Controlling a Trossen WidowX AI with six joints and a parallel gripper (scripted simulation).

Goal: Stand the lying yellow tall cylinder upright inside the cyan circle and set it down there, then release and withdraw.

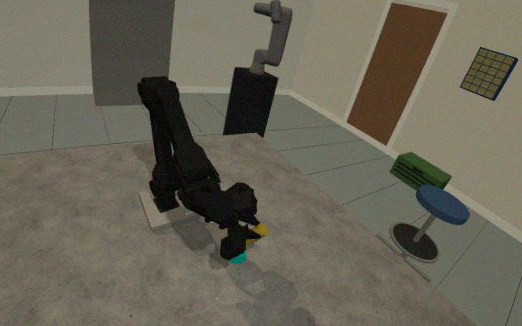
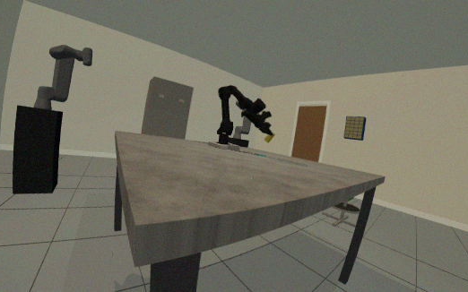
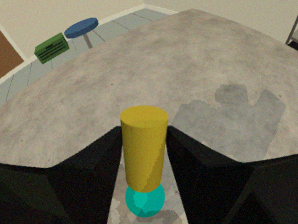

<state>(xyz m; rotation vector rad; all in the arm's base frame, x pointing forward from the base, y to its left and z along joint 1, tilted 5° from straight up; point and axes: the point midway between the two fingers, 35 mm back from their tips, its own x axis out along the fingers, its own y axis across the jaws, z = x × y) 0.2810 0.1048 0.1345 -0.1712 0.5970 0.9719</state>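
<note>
Cylinder, yellow (image 1: 258, 233) (image 2: 269, 138) (image 3: 144, 150), is leaning in mid-air above the bench (image 1: 97, 270) (image 2: 226, 184) (image 3: 150, 65), and the pincer (image 1: 253, 229) (image 2: 271, 134) (image 3: 144, 131) is gripping it between two dark fingers. In the wrist view we are seeing its far end overlapping the cyan circle (image 1: 237, 258) (image 2: 260, 155) (image 3: 145, 205). We are judging that tilt is posing the main risk: lowering it like this could be landing one rim first, twisting it in the grip, and an early release could be toppling it or leaving it off the circle.

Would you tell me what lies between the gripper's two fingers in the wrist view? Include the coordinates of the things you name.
The yellow cylinder (image 1: 260, 231) (image 2: 269, 138) (image 3: 144, 150) lies between the fingers, gripped on both sides, as the wrist view shows.
</note>
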